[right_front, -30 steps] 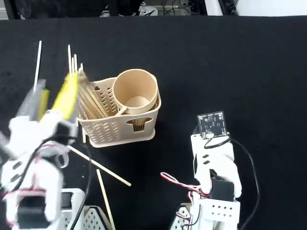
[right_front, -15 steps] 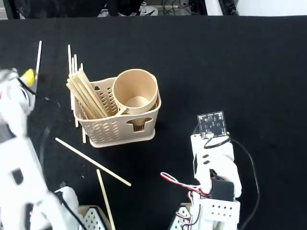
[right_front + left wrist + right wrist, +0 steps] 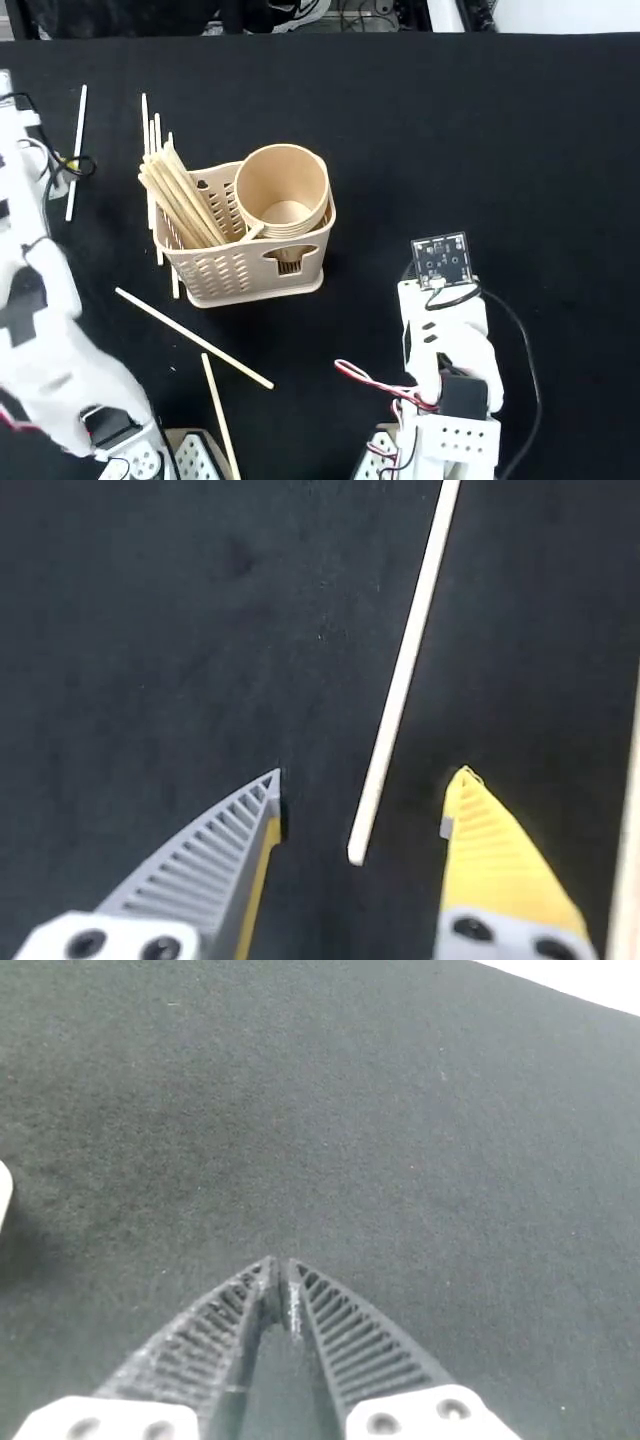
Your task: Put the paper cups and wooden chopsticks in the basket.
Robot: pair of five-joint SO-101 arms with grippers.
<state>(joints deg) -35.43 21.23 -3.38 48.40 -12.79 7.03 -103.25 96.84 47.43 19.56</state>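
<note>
– Between the spread tips of the left hand [image 3: 368,776], what is lying?
– One chopstick [image 3: 405,670], flat on the counter [image 3: 150,630]; its near end is sitting just inside the gap, its length running straight away from the hand.
– And the right hand [image 3: 278,1265]?
– Pressed together, resting well apart, on the other side of the basket [image 3: 240,270].

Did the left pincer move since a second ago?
Yes. The left pincer was beside the basket and swung left, away from it. It is now open over the end of a lone chopstick.
</note>
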